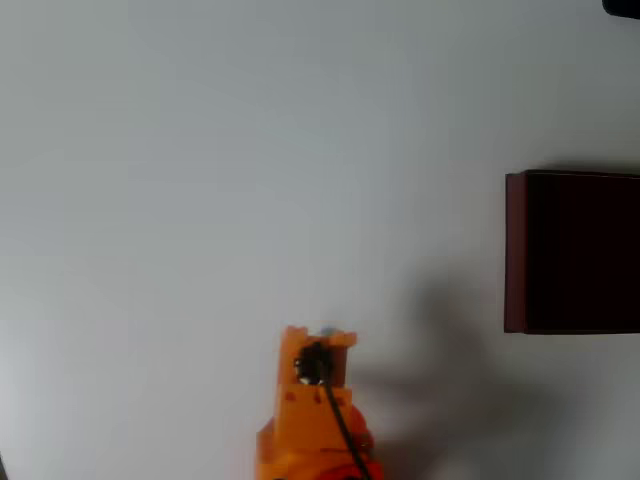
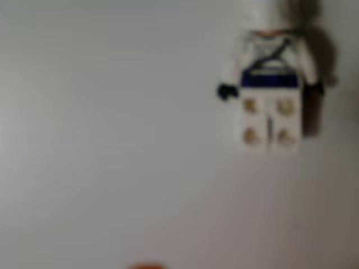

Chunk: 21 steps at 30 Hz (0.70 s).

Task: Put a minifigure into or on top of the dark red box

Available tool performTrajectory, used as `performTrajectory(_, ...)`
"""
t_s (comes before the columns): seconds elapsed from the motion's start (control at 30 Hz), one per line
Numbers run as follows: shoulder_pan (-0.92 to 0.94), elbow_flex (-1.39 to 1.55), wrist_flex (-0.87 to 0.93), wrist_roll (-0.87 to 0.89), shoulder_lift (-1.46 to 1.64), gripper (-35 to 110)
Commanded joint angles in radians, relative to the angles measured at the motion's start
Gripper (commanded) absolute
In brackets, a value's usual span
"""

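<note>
Pick not done yet. Figure (image 2: pixel 270 84) lies flat on the table (image 1: pixel 200 180), at 1 o'clock in the wrist view, ungrasped. Box (image 1: pixel 516 250) sits at 3 o'clock overhead, well apart from arm (image 1: pixel 315 400). Jaws state: cannot tell. Grasp, carry and drop remain.

Left of the box (image 1: pixel 515 250) the table (image 1: pixel 200 150) lies bare; only the arm (image 1: pixel 315 410) stands there, low.

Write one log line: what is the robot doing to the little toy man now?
minifigure: lying on white table, not held | hand: state unclear | dark red box: at right edge in overhead view, nothing seen inside
</note>
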Motion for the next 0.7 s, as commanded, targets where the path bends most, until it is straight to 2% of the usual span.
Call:
performTrajectory(0.0,0.051,0.025,0.003,-0.005,0.018,23)
performTrajectory(0.23,0.156,0.054,-0.048,-0.112,-0.173,23)
performTrajectory(0.67,-0.063,0.061,-0.193,0.069,-0.348,23)
